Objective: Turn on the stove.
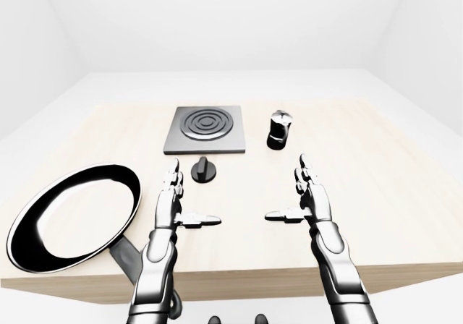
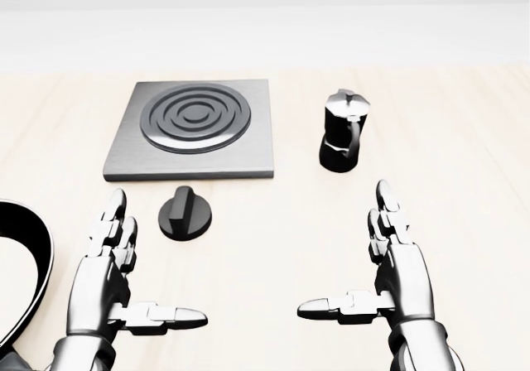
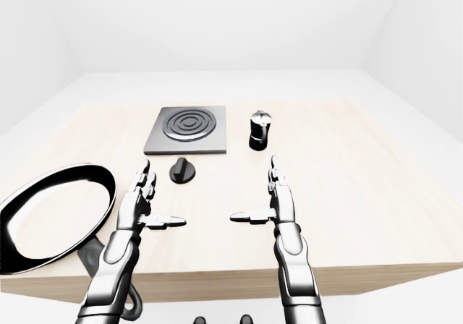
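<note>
Above the wooden table (image 2: 464,139), the left hand (image 2: 103,284) and right hand (image 2: 402,276) hover palms inward, fingers held close together, holding nothing. Between them, nearer the left hand, sits the black knob (image 2: 185,214), just below the square grey stove (image 2: 192,127) with its ringed burner.

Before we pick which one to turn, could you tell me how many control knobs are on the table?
1. A single round black knob sits on the wooden table, just below the grey square stove plate in the head view. None seems hidden.
</note>
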You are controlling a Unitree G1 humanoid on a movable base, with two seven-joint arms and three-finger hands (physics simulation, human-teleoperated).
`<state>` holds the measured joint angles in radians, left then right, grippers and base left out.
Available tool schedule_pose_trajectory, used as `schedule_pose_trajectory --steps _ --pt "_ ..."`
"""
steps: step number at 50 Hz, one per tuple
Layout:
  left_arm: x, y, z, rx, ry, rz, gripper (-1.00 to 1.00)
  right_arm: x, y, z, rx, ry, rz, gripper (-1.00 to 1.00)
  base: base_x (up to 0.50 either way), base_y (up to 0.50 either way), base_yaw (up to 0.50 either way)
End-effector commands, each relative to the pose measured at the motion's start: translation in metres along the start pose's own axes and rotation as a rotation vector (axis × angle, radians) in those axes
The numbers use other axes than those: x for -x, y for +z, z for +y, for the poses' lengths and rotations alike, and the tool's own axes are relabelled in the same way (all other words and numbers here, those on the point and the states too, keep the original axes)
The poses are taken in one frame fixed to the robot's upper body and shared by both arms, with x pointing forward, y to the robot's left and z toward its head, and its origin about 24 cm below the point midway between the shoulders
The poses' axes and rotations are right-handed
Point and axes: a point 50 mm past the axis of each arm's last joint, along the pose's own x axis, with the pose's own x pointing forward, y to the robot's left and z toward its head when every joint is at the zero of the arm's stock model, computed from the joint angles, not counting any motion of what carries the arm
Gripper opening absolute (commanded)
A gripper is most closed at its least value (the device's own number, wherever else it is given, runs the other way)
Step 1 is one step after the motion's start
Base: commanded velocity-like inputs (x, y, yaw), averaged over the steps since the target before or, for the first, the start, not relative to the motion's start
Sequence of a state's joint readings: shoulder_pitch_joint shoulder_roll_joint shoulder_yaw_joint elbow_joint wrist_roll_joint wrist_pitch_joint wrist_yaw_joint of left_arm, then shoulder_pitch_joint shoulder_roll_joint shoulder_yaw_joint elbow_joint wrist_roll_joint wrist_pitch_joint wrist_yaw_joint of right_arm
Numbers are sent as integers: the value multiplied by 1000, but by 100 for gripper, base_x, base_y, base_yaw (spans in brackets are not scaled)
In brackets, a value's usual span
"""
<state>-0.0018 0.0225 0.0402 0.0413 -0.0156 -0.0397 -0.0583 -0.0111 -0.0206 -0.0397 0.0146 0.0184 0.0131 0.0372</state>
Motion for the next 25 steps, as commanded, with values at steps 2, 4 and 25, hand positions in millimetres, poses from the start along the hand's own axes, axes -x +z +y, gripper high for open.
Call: schedule_pose_trajectory --steps 2,4,25 --pt "0 -1 0 -2 -4 0 100 -1 -1 0 0 2 -1 100 32 0 0" --pt "0 -2 0 -2 -4 0 100 -1 -1 0 0 2 0 100 32 0 0" --pt "0 -2 0 -6 -3 2 100 0 -1 0 3 4 3 100 23 0 0"
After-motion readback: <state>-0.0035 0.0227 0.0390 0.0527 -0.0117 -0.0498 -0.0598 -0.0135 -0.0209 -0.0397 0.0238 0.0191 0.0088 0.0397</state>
